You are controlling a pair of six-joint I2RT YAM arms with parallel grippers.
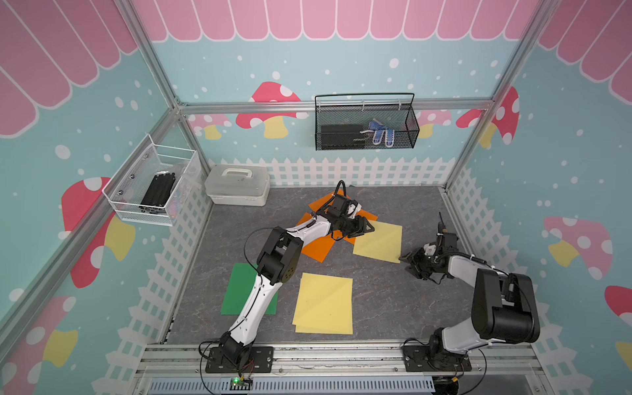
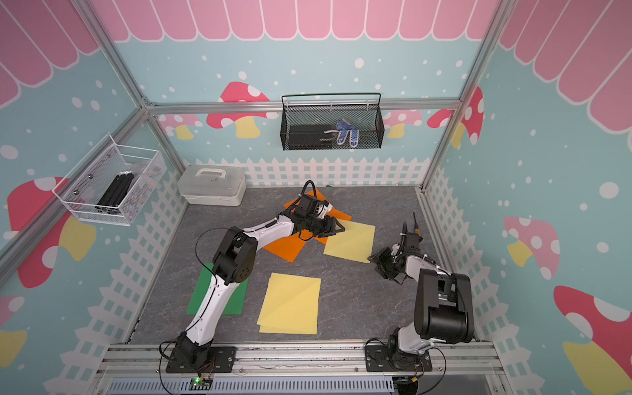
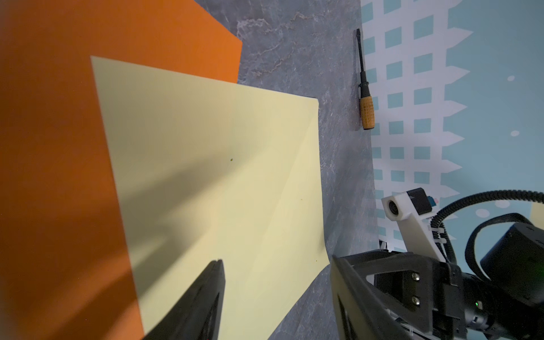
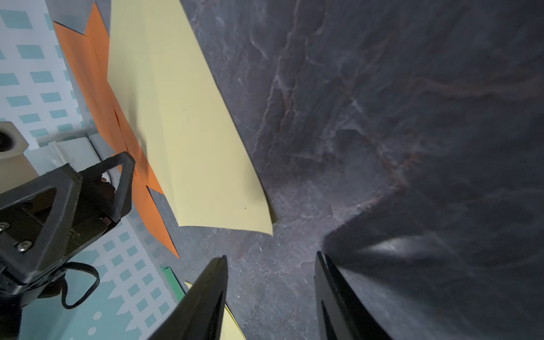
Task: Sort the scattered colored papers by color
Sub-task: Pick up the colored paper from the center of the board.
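Of the colored papers, orange sheets (image 1: 318,248) lie overlapped at the back middle, partly under my left arm. One pale yellow sheet (image 1: 379,241) overlaps their edge. A yellow stack (image 1: 325,304) lies at the front middle and a green sheet (image 1: 236,290) at the front left. My left gripper (image 1: 367,227) hovers open over the yellow sheet's (image 3: 206,162) corner beside the orange (image 3: 59,147), holding nothing. My right gripper (image 1: 408,261) is open and empty just off that sheet's (image 4: 182,132) opposite corner, which curls up slightly. Its open fingers (image 4: 271,255) frame bare floor.
A screwdriver (image 3: 366,109) lies by the right wall behind my right arm. A white lidded box (image 1: 237,184) stands at the back left. A white wire basket (image 1: 154,184) hangs on the left wall, and a black mesh basket (image 1: 366,123) on the back wall.
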